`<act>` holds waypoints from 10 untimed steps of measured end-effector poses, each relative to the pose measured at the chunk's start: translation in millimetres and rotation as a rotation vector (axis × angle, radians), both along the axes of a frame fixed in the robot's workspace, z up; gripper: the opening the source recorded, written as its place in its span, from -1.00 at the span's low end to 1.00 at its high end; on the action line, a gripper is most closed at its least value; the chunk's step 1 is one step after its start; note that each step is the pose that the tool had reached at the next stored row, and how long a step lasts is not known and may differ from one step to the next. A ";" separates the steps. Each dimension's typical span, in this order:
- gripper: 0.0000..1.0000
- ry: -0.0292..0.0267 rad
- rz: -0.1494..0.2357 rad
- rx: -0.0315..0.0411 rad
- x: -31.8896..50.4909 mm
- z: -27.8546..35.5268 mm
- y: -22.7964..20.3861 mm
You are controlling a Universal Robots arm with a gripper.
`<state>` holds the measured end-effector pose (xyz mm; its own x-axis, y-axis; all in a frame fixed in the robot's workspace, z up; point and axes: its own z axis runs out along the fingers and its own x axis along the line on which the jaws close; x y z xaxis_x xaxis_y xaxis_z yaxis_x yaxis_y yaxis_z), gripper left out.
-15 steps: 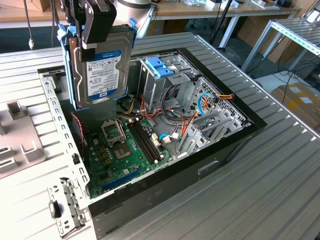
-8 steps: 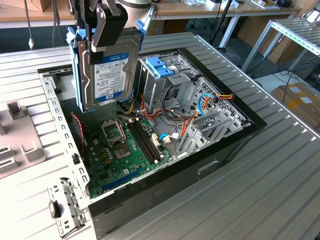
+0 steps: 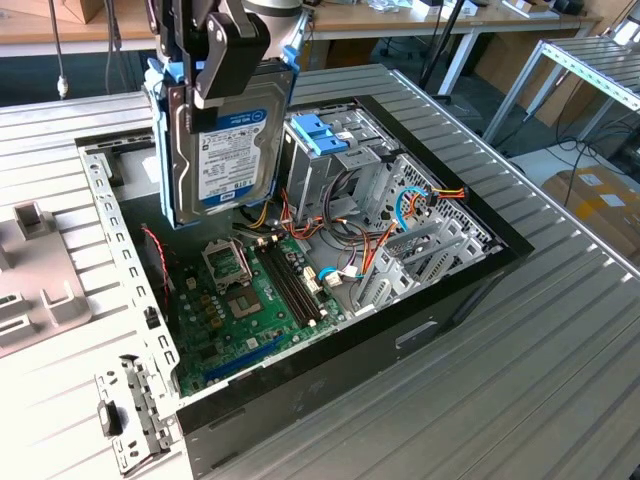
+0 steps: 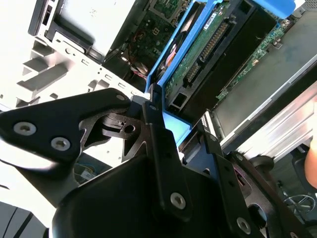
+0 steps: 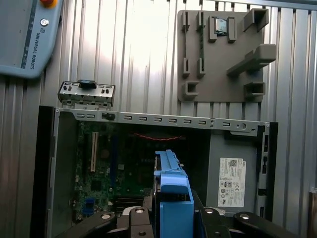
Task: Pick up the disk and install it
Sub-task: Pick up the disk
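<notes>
Disk (image 3: 225, 140) first: we see it standing upright on edge, lifted clear above the open computer case (image 3: 400, 340), its labelled face turned toward the exterior camera and its light-blue rail running along its sides. The gripper (image 3: 200, 88) is clenched on the disk from above, with one black finger laid across the labelled face.

In the second wrist view we see the disk (image 4: 208, 44) from its circuit-board side, and the gripper (image 4: 181, 126) has a dark finger pressed against each side of the blue rail. In the first wrist view the disk (image 5: 171, 198) shows edge-on as a blue strip between the two halves of the gripper (image 5: 173, 220).

The case lies on its side on a ribbed metal table (image 3: 560, 400). Below the disk we see the green motherboard (image 3: 235, 300). The metal drive cage (image 3: 340, 170), topped by a blue bracket (image 3: 322, 132), stands to the exterior view's right of the disk, near it but apart.

On the table at the exterior view's left sits a grey moulded tray (image 3: 30, 285). A small metal port plate (image 3: 125, 410) lies just beside the near-left corner of the case.
</notes>
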<state>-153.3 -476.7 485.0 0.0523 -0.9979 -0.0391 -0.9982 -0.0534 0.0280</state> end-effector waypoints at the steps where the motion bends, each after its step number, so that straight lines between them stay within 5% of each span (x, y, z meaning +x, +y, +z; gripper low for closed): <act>1: -0.26 0.0000 0.000 -0.0001 0.8 0.0 -0.8; 10: -0.26 0.0000 0.000 0.0000 7.1 -0.5 -7.2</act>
